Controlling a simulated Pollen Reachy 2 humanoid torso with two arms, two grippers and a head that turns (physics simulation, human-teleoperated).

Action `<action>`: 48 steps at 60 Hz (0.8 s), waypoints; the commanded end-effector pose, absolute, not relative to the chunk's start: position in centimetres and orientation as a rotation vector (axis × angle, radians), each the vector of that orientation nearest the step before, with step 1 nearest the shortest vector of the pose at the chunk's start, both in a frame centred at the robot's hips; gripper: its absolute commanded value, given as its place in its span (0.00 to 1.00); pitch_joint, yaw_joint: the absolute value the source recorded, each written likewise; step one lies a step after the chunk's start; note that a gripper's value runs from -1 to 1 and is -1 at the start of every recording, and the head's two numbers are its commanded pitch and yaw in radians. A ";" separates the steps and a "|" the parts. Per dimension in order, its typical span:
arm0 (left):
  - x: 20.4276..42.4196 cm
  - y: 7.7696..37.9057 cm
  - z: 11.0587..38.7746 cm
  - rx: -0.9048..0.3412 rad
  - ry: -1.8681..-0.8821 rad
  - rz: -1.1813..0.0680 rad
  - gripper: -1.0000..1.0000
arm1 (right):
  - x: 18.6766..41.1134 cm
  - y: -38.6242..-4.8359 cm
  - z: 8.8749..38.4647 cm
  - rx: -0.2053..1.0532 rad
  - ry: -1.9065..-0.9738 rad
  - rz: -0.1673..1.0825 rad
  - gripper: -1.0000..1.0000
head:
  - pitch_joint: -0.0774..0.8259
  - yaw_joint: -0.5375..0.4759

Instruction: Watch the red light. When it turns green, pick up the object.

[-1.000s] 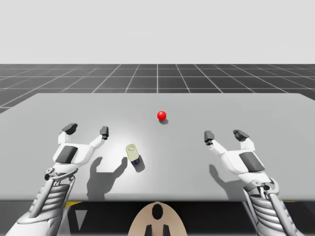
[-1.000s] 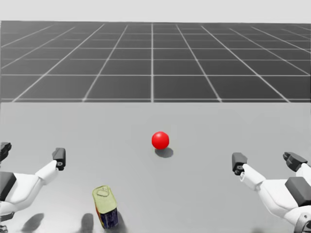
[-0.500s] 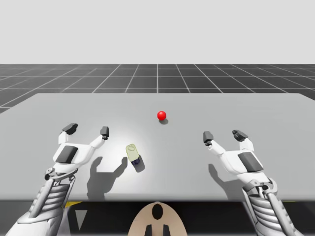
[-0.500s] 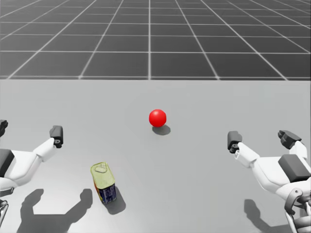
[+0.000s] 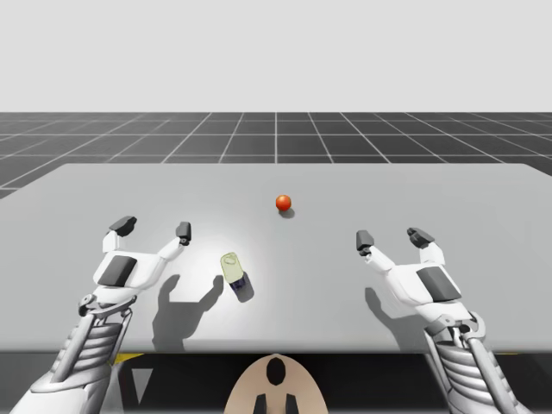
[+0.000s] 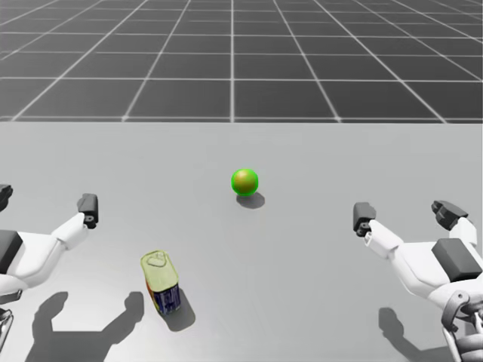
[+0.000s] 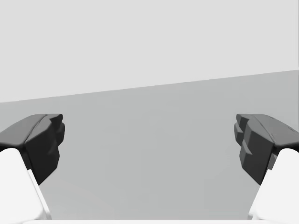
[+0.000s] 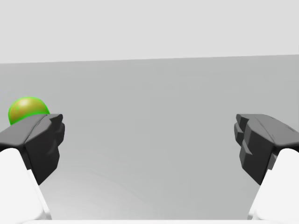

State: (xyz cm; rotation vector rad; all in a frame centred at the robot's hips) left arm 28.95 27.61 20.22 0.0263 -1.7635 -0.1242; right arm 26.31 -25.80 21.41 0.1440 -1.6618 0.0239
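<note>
The ball light (image 6: 244, 182) in the middle of the table glows green with an orange core; it looks orange (image 5: 283, 203) in the high view and green (image 8: 28, 110) beside a finger of my right gripper in its wrist view. A small rounded can (image 5: 233, 270) with a yellow-green top and blue side (image 6: 161, 282) stands near the table's front, left of centre. My left gripper (image 5: 153, 228) (image 6: 44, 202) (image 7: 149, 140) hovers open to the can's left, holding nothing. My right gripper (image 5: 393, 237) (image 6: 405, 214) (image 8: 149, 140) hovers open at the right, far from the can.
The grey table (image 5: 483, 190) stretches wide behind and between the arms. A dark gridded floor lies beyond its far edge.
The light has gone from red to green. My head tilted down a second ago and has held still since. Both arms and the can stay where they were.
</note>
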 end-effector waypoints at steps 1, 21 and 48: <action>29.0 27.6 20.2 0.027 -1.763 -0.125 0.00 | 26.3 -25.7 21.3 0.148 -1.662 0.019 0.00 | 0.60 0.51; 29.0 27.7 20.2 0.028 -1.757 -0.124 0.00 | 26.1 -25.6 21.6 0.151 -1.670 0.023 0.00 | 0.70 0.60; 29.2 27.6 20.0 0.032 -1.744 -0.132 0.00 | 26.1 -25.1 21.2 0.159 -1.653 0.035 0.00 | 0.85 0.72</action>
